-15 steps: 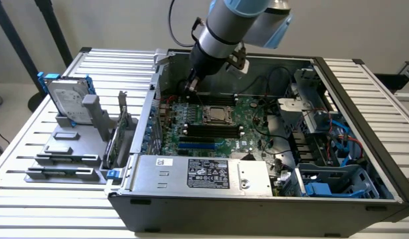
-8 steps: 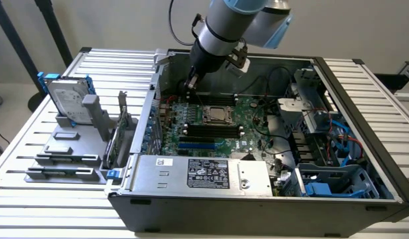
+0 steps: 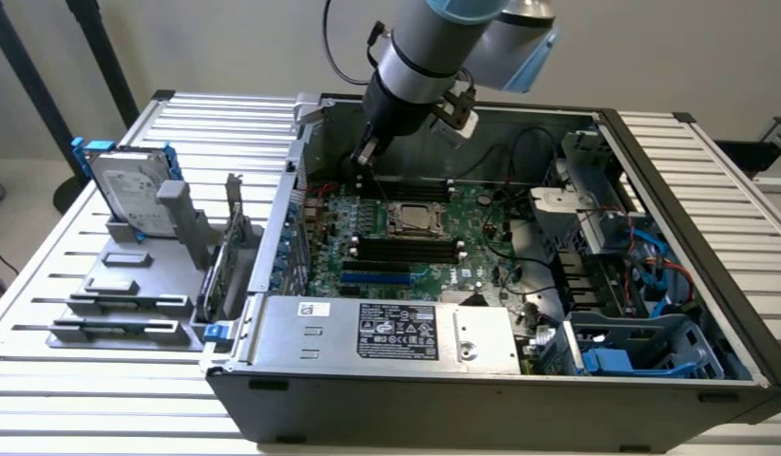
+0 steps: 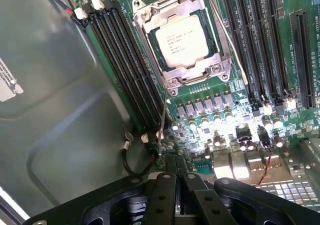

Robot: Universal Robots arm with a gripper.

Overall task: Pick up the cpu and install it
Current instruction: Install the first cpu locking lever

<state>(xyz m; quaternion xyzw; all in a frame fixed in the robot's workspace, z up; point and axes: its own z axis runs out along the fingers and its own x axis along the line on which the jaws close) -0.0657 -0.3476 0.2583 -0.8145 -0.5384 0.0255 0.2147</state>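
The cpu [image 4: 181, 41], a small square chip with a pale metal top, lies in its socket on the green motherboard [image 4: 220, 110], framed by the metal retention plate. In the exterior view the cpu [image 3: 412, 218] sits mid-board inside the open computer case [image 3: 492, 389]. My gripper [image 3: 363, 161] hangs over the board's far edge, behind the socket as that view shows it. Its black fingers [image 4: 165, 195] are pressed together, and I see nothing between them. A thin socket lever [image 4: 162, 120] runs from the socket corner toward the fingertips.
Black memory slots [image 4: 127, 60] flank the socket on both sides. A grey rack [image 3: 124, 285] left of the case holds a silver hard drive [image 3: 122, 185] with blue rails and an upright card [image 3: 226, 261]. The power supply [image 3: 378, 331], drive cages [image 3: 632, 347] and cables crowd the case.
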